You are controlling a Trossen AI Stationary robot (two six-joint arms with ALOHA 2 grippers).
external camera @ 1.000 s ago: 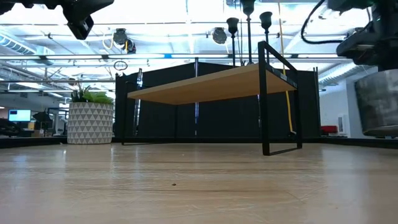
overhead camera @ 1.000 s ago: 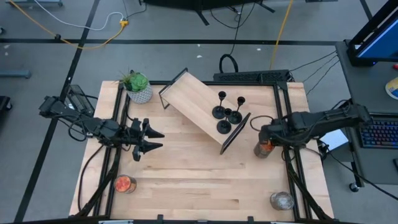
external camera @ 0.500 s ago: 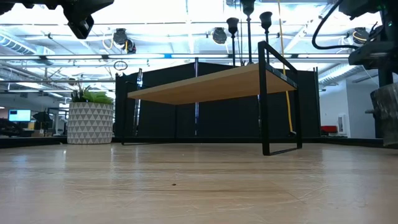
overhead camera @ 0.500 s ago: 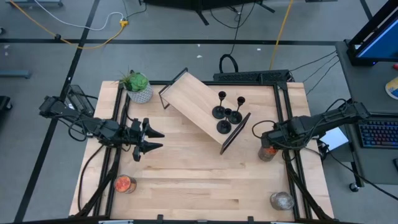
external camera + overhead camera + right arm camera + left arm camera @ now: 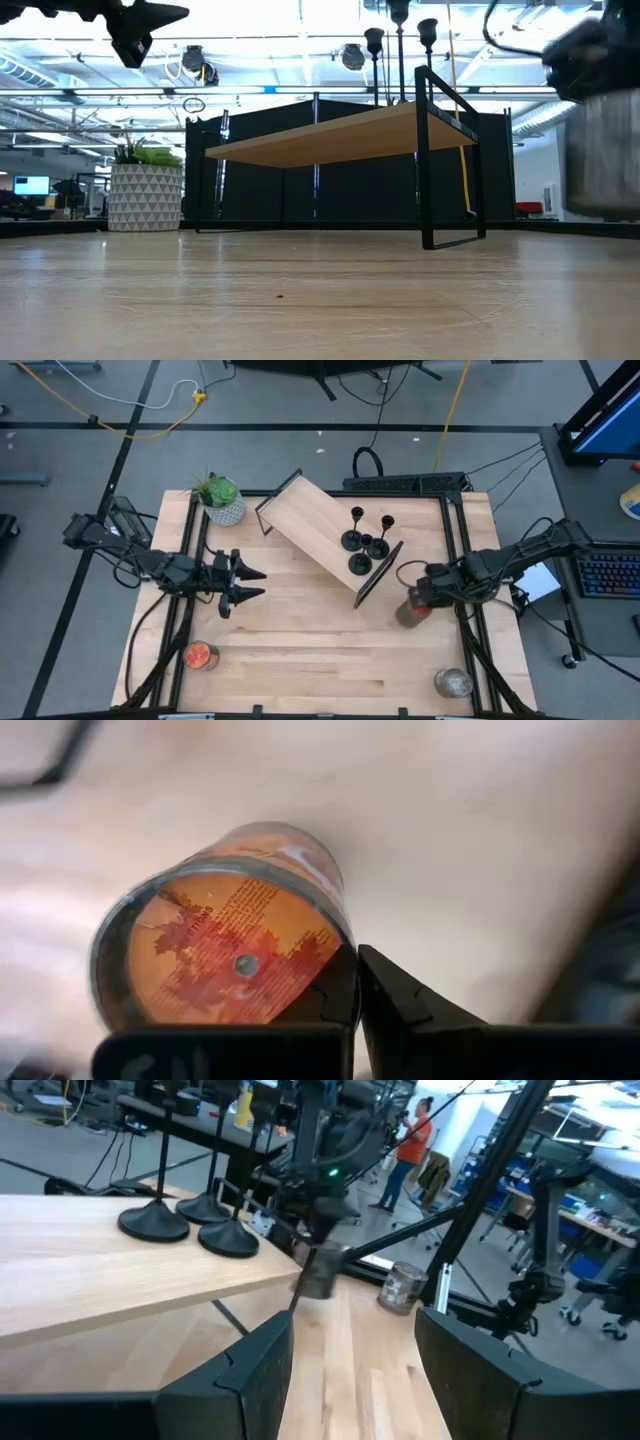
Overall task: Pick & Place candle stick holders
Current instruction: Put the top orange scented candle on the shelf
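Right gripper clamps a candle jar near the shelf; left gripper waits with fingers spread.

From the left: the left gripper (image 5: 243,584) hovers over the table's (image 5: 300,650) left side, its fingers (image 5: 250,1370) apart and holding nothing. Near the front-left corner stands an orange jar (image 5: 200,655); at the back-left corner is a potted plant (image 5: 222,499). At centre a tilted wooden shelf (image 5: 310,525) carries the three black holders (image 5: 363,541), clustered at its right end, upright and touching or nearly touching at their bases. Just right of the shelf, the right gripper (image 5: 415,603) is closed on a jar candle (image 5: 225,955) with an orange label. Front-right stands a clear jar (image 5: 452,682). In the left wrist view, a person (image 5: 408,1152) stands far behind the table.
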